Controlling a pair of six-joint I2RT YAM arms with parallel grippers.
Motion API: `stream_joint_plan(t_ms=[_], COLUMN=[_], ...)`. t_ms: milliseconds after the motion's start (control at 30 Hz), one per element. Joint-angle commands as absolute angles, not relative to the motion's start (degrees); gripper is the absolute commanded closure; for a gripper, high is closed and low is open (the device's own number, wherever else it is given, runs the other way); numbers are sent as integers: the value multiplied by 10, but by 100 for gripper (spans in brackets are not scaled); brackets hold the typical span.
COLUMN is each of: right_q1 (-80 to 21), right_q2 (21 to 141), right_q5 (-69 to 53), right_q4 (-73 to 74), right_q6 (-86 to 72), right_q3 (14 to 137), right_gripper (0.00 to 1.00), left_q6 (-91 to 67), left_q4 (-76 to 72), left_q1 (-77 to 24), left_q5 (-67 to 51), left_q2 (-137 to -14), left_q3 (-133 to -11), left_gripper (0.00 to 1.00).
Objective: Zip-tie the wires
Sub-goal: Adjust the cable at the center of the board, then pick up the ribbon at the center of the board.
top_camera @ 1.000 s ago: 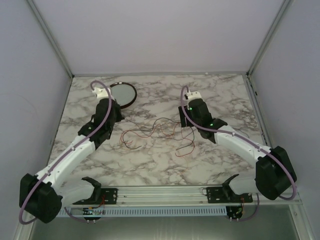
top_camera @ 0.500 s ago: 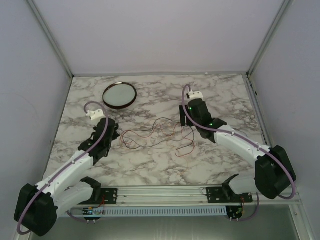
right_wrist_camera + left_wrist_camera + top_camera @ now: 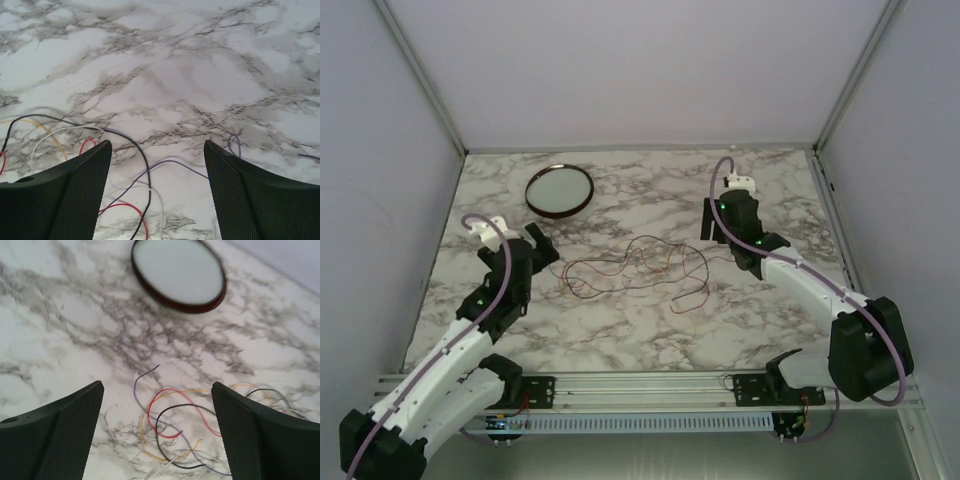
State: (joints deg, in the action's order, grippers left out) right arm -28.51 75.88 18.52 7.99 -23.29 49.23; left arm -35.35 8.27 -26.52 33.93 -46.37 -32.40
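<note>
2 grippers, jaws wide apart.
The left gripper (image 3: 156,386) and right gripper (image 3: 157,142) hover well above the table, both angled inward.

One camera overlooks the whole table (image 3: 620,330) from above and behind, while each wrist camera peers closely down at one end of the wires (image 3: 630,262), shared by all.

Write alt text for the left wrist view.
The left gripper hangs open over a loose tangle of thin wires, red, black, yellow and lilac, lying on the marble table. A round dark-rimmed dish sits beyond them.
</note>
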Motion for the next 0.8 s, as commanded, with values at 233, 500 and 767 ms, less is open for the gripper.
stream_joint_plan(t_ms=[233, 500, 767], right_q1=[-208, -173, -153], right_q2=[691, 681, 671], right_q5=[187, 174, 171], right_q4=[71, 58, 57], right_q6=[-264, -285, -277], right_q3=[464, 449, 443], right_gripper=[24, 18, 16], left_q6=[-214, -221, -212], left_q4=[-69, -93, -95], left_q1=[-265, -265, -265], left_q5=[228, 172, 174], left_q2=[-328, -363, -383], left_q3=[-345, -350, -349], left_gripper=[0, 0, 0])
